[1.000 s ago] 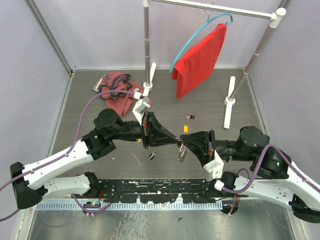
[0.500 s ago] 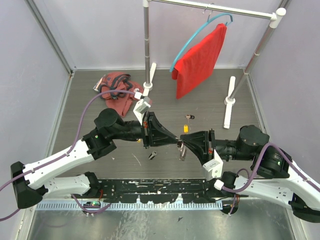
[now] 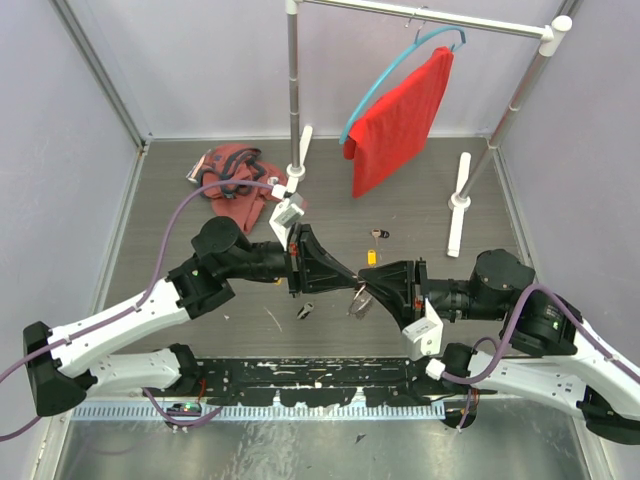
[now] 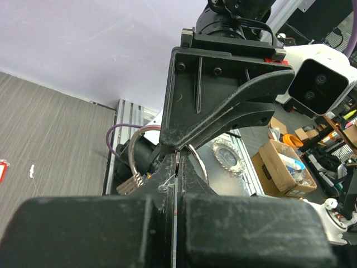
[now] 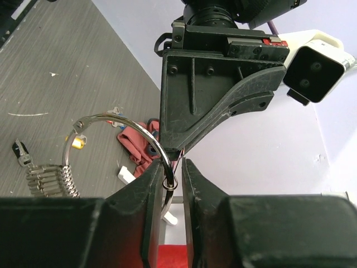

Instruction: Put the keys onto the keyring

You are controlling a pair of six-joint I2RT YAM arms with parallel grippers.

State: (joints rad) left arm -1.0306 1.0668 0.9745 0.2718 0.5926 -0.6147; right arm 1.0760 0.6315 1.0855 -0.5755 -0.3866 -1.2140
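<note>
The keyring (image 5: 111,115) hangs in mid-air above the desk (image 3: 420,200), one key (image 5: 53,180) on it; left jaws closed on its wire; right jaws narrowly parted round it, grip unclear; if the left pinch slips on such thin wire, keyring and key may drop; other keys (image 3: 378,235) lie loose.

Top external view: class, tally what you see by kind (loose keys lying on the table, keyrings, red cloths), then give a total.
Loose keys: 4
Keyring: 1
Red cloths: 2
Total: 7
</note>
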